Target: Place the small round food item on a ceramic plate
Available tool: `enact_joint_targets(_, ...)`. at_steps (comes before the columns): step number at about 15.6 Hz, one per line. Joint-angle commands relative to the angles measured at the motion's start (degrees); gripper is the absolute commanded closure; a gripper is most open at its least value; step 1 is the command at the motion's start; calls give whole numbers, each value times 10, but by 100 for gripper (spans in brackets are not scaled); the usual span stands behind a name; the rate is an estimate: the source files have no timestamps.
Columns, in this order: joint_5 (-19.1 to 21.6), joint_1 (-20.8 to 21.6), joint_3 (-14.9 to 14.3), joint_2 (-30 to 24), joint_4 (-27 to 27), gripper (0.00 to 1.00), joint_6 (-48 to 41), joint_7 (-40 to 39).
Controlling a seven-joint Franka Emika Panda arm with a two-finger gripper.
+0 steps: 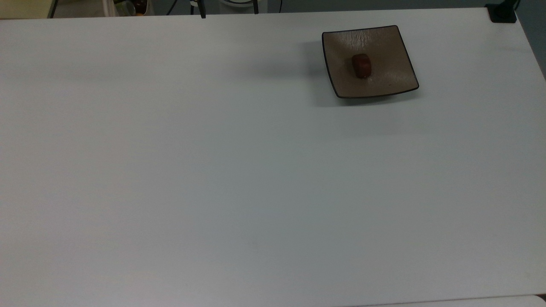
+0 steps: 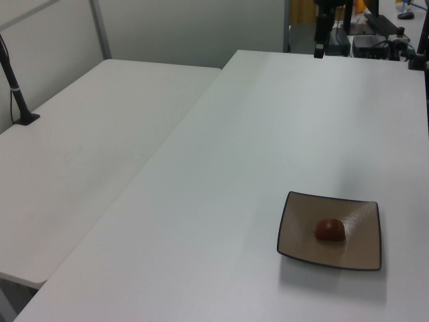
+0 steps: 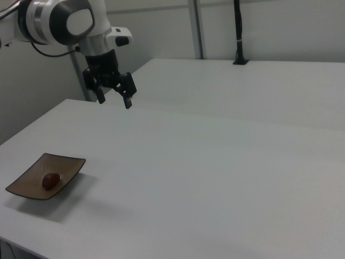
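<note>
Food item — small dark reddish-brown rounded lump [image 1: 361,65] — sits in the dished centre of the square tan-brown ceramic plate [image 1: 384,40] with thin dark rim. Plate rests on the white table [image 1: 239,170], near the far edge at the top view's right. My claw [image 3: 114,96] hangs above the table's far edge, well apart from the plate — fingers [image 3: 128,101] spread wide, gripping nothing.

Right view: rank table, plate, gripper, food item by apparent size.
1. table
2. plate and gripper: look alike in extent, and they sit at different distances from the camera, so unranked
3. food item
</note>
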Motion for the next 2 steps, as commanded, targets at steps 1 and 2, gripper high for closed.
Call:
enact_joint_targets(1,3,0,0,9,14,0,-13,-11)
enact_joint_targets(2,3,0,0,9,14,0,-13,-12)
